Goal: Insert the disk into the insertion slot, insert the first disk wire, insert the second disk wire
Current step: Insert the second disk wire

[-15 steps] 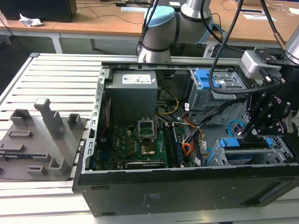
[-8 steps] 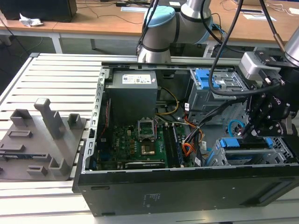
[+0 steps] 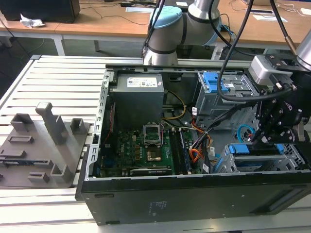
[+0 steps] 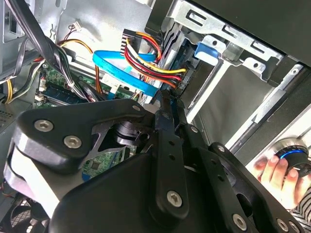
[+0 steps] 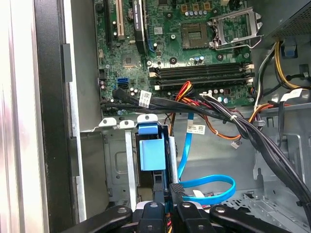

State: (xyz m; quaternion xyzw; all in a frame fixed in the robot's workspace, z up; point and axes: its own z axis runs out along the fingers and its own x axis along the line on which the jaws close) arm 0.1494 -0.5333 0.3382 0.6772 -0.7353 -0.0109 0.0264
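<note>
The disk, in its blue carrier, sits inside the insertion slot, the grey metal cage at the case's front corner on the exterior view's right. My gripper hovers at the disk's rear edge, shut on the dark plug of the second disk wire, whose light-blue loop curves away beside it. In the second wrist view the fingertips meet where the light-blue cable ends. The red, yellow and black wire bundle runs to a plug at the disk's rear. In the exterior view the gripper hangs over the blue carrier.
The motherboard and power supply fill the case's left half in the exterior view. A second drive box with a blue latch stands behind. Thick black cables cross near the cage. A person's hand rests outside the case. A grey fixture tray lies on the exterior view's left.
</note>
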